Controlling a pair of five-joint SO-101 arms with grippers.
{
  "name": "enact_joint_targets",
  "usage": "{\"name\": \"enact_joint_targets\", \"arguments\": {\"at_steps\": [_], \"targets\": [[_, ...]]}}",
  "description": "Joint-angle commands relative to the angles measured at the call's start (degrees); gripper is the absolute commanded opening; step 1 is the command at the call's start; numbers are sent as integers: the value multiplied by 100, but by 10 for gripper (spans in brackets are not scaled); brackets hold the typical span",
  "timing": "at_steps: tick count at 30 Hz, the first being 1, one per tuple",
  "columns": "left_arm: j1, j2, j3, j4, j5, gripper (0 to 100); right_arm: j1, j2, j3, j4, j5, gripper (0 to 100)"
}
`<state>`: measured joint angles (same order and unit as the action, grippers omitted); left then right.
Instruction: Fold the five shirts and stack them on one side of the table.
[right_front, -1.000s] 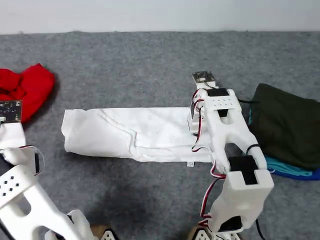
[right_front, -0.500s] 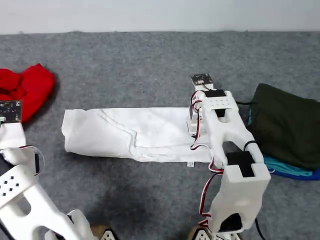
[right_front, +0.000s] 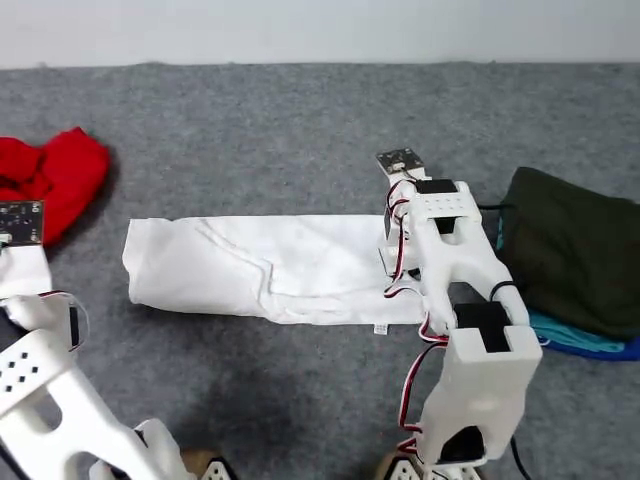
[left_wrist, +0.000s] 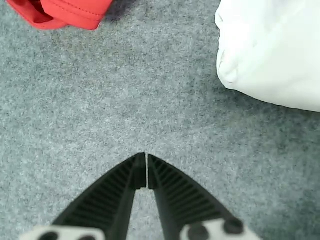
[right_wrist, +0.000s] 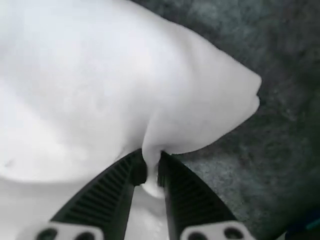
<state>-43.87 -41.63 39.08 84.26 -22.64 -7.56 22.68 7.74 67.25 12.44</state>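
A white shirt lies folded into a long strip across the middle of the grey carpeted table. My right gripper is shut on a pinch of the white shirt at its right end, where that arm stands over the cloth. A red shirt is bunched at the left edge. My left gripper is shut with nothing in it, low over bare carpet between the red shirt and the white shirt's left end.
A stack of folded shirts sits at the right edge: a dark olive one on top, teal and blue layers under it. Bare carpet stretches behind and in front of the white shirt.
The right arm's wrist has shifted slightly left and toward the near side, and its gripper has closed on the shirt's right end. The left arm has kept still.
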Motion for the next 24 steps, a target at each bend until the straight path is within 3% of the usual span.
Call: {"name": "enact_joint_targets", "arguments": {"at_steps": [1, 11, 14, 18, 24], "targets": [[35, -132, -66, 35, -53, 15, -75, -251, 18, 330, 369, 9], [35, -132, -66, 26, -53, 15, 927, -1815, 26, 796, 1969, 9], [35, -132, -66, 18, -53, 15, 945, -2070, -167, 1147, 2321, 9], [35, -132, -66, 18, -53, 15, 435, -2290, -642, 1771, 2409, 9], [35, -132, -66, 18, -53, 15, -892, -2308, -1547, 2352, 2286, 9]]}}
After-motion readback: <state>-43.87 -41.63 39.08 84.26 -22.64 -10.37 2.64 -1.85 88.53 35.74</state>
